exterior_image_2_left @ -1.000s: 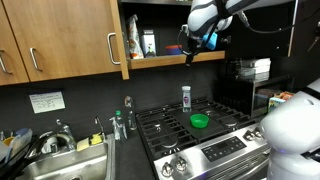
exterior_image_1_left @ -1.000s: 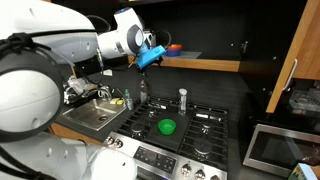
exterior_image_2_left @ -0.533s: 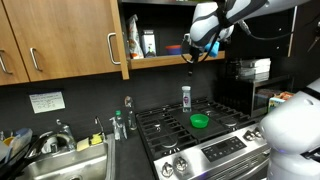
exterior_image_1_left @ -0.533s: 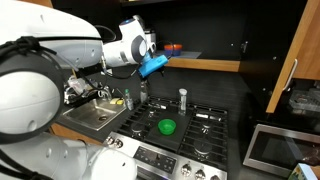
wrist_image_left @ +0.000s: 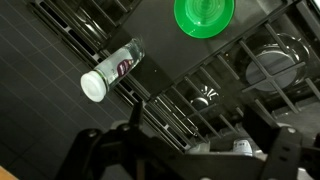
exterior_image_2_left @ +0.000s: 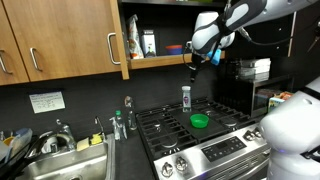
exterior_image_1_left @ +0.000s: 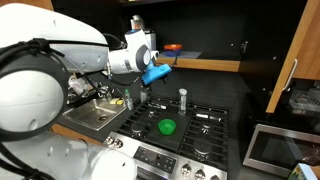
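Gripper [exterior_image_1_left: 158,72] up high over the stove [exterior_image_1_left: 205,125], jaws spread wide, nothing in them. Well below it, a small clear bottle [wrist_image_left: 112,70] with a white cap stands upright at the back of the stove, a green bowl [wrist_image_left: 204,14] near it toward the front. Bottle looks light, stiff plastic, smooth and tippy, I'd say; best taken across the body, below the cap.

Place: a home kitchen
Stove: gas stove [exterior_image_2_left: 165,118] with knobs, below the pincer [exterior_image_2_left: 192,62]
Sink: sink [exterior_image_2_left: 70,165], lower, well aside of the pincer
Cupboards: wooden cupboards [exterior_image_2_left: 60,40], level with it
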